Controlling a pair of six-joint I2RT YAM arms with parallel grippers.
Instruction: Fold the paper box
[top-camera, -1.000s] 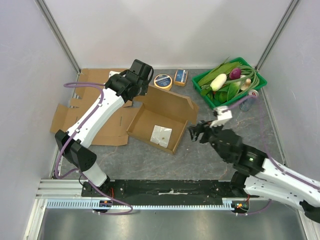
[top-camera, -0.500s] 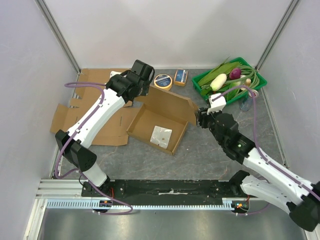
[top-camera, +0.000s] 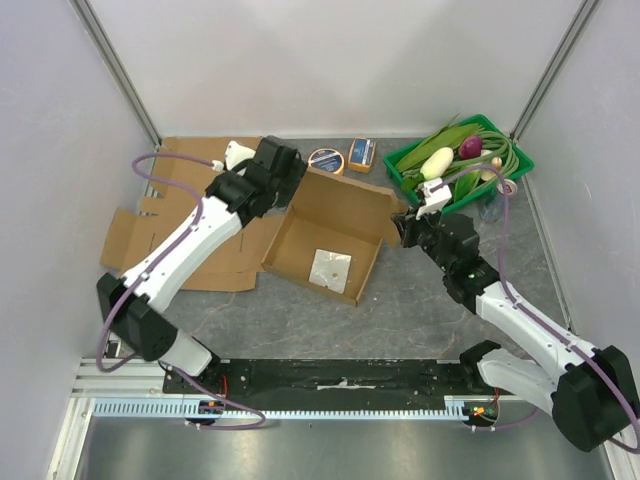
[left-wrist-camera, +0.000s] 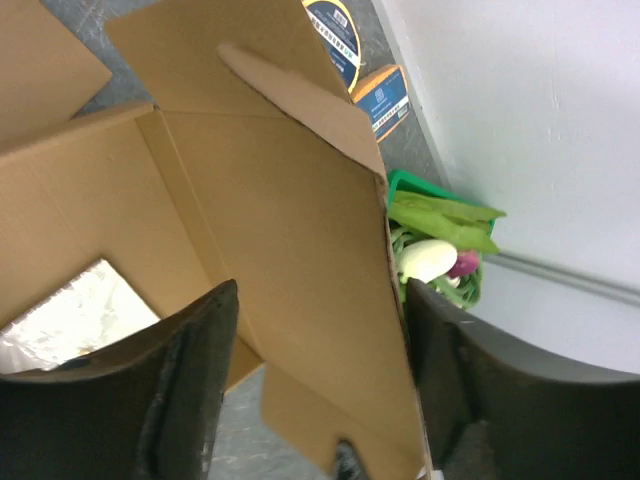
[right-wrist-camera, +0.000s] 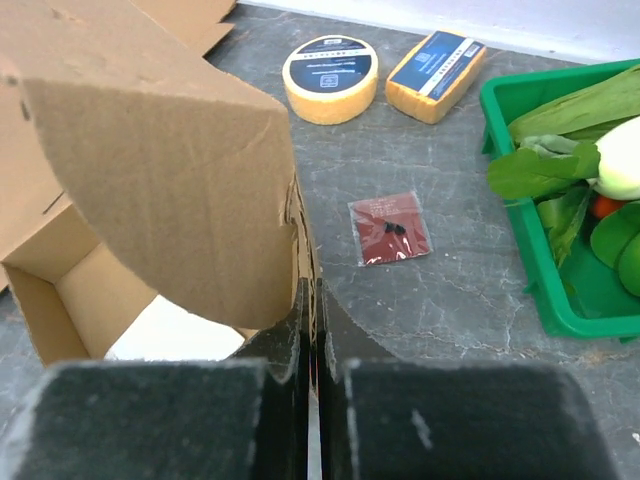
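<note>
Two hands on one paper box (top-camera: 325, 235), which sits open mid-bench (top-camera: 400, 300) with a white slip (top-camera: 328, 268) in the bottom. Nearest, the right hand (right-wrist-camera: 310, 300) has its fingers pinched together on the edge of the curved flap (right-wrist-camera: 170, 190) at the box's right side. Further back, the left hand (left-wrist-camera: 320, 295) is spread apart, straddling the tall lid panel (left-wrist-camera: 290, 230), not clamping it as far as I can tell. Cardboard like this looks light and stiff but creases easily, so I'd grab panels near the scored folds, not the floppy corners. Green tray (top-camera: 460, 165) sits beyond.
</note>
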